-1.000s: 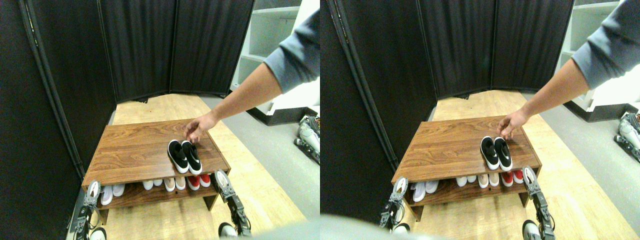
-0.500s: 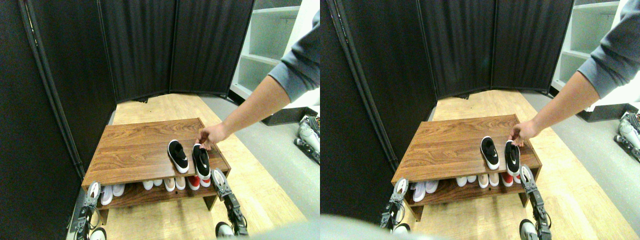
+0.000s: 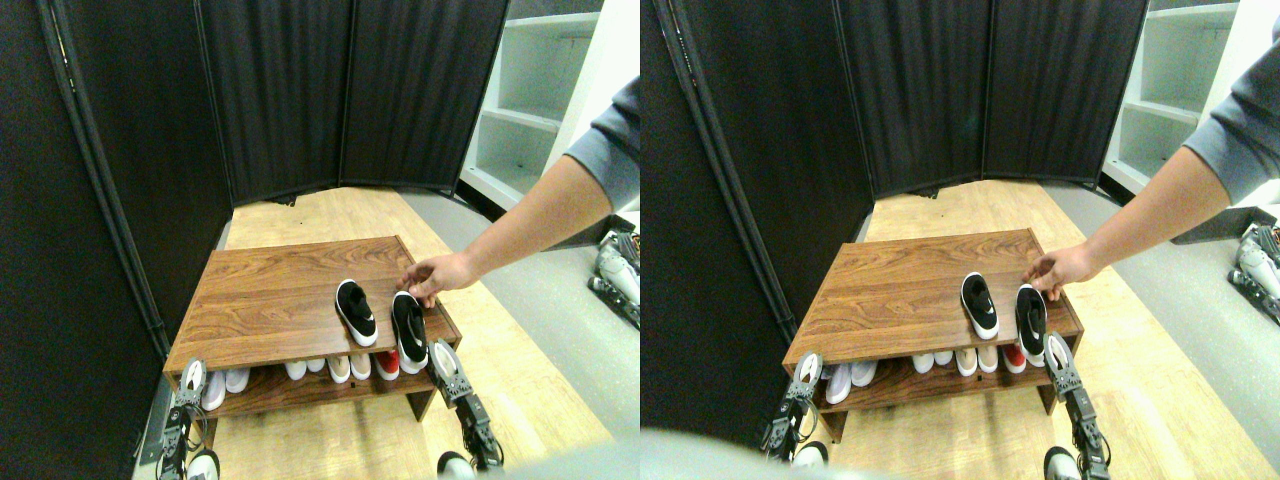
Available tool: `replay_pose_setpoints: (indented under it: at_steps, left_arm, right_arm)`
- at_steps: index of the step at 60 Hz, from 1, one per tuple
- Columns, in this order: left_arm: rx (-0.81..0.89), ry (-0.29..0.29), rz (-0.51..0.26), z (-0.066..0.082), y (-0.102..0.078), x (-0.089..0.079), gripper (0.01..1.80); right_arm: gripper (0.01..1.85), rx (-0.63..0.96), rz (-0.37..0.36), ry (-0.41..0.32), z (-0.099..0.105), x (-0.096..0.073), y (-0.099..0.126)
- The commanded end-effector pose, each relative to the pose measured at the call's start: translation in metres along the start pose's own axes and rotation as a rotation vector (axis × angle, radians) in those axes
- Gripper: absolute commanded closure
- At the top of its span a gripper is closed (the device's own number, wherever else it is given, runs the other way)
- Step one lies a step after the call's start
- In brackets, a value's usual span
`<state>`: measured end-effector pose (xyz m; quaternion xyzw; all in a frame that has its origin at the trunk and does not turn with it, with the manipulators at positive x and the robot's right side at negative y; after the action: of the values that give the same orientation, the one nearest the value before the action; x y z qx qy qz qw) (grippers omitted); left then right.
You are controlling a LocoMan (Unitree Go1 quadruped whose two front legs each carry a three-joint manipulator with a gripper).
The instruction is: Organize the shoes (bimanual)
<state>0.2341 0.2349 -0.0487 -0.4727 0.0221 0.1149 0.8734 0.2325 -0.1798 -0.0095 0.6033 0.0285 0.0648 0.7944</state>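
Note:
Two black sneakers with white soles lie on top of the wooden shoe rack (image 3: 270,290). The left shoe (image 3: 355,312) sits near the middle right, toe toward me. The right shoe (image 3: 408,330) lies close to the rack's right front corner, and a person's hand (image 3: 432,278) touches its heel. My left gripper (image 3: 185,392) is low at the rack's left front corner. My right gripper (image 3: 447,365) stands just below the right front corner, close to the right shoe's toe.
The rack's lower shelf holds white shoes (image 3: 225,382), beige shoes (image 3: 340,368) and a red shoe (image 3: 387,364). A black folding screen (image 3: 280,100) closes the back and left. White shelves (image 3: 530,90) stand at the back right. The person's arm (image 3: 540,215) reaches in from the right.
The hand pulled the right shoe away from the left one toward the rack's right front corner, and it still touches the heel. My right gripper shifted slightly.

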Motion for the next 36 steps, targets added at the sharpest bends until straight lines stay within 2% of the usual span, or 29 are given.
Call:
replay_pose_setpoints:
  at_steps: [1, 11, 13, 14, 15, 16, 17, 19, 20, 25, 36]
  left_arm:
    - [0.007, 0.0, -0.047, 0.002, -0.009, 0.001, 1.8]
    - [-0.011, 0.004, -0.043, 0.003, -0.008, 0.001, 1.8]
    - [-0.002, -0.002, -0.041, 0.003, -0.008, 0.001, 1.8]
    - [-0.004, 0.0, -0.042, 0.003, -0.008, 0.001, 1.8]
    - [-0.011, 0.004, -0.044, 0.003, -0.008, 0.001, 1.8]
    - [-0.011, 0.004, -0.044, 0.003, -0.008, 0.001, 1.8]
    - [-0.011, 0.003, -0.045, 0.003, -0.008, 0.001, 1.8]
    - [-0.005, 0.001, -0.043, 0.003, -0.008, 0.001, 1.8]
    - [0.0, 0.002, -0.044, 0.003, -0.008, 0.001, 1.8]
    - [0.005, 0.001, -0.046, 0.003, -0.008, 0.001, 1.8]
    - [-0.003, 0.004, -0.048, 0.006, -0.006, 0.002, 1.8]
  right_arm:
    - [1.85, 0.008, -0.017, -0.029, 0.0, -0.003, 0.004]
    - [1.84, 0.043, -0.051, -0.019, -0.004, -0.01, -0.002]
    - [1.5, 0.005, -0.097, -0.037, -0.005, -0.012, -0.003]
    - [1.4, -0.005, -0.108, -0.041, -0.006, -0.013, -0.003]
    - [1.17, -0.023, -0.125, -0.046, -0.006, -0.014, -0.004]
    - [1.17, -0.023, -0.125, -0.046, -0.006, -0.014, -0.004]
    - [1.06, -0.031, -0.128, -0.045, -0.006, -0.014, -0.004]
    - [0.67, -0.042, -0.13, -0.034, -0.007, -0.014, -0.006]
    - [0.53, -0.044, -0.134, -0.03, -0.008, -0.014, -0.007]
    - [0.24, -0.078, -0.146, -0.001, -0.009, -0.01, -0.014]
    - [0.17, -0.005, -0.175, 0.01, -0.013, 0.005, -0.032]
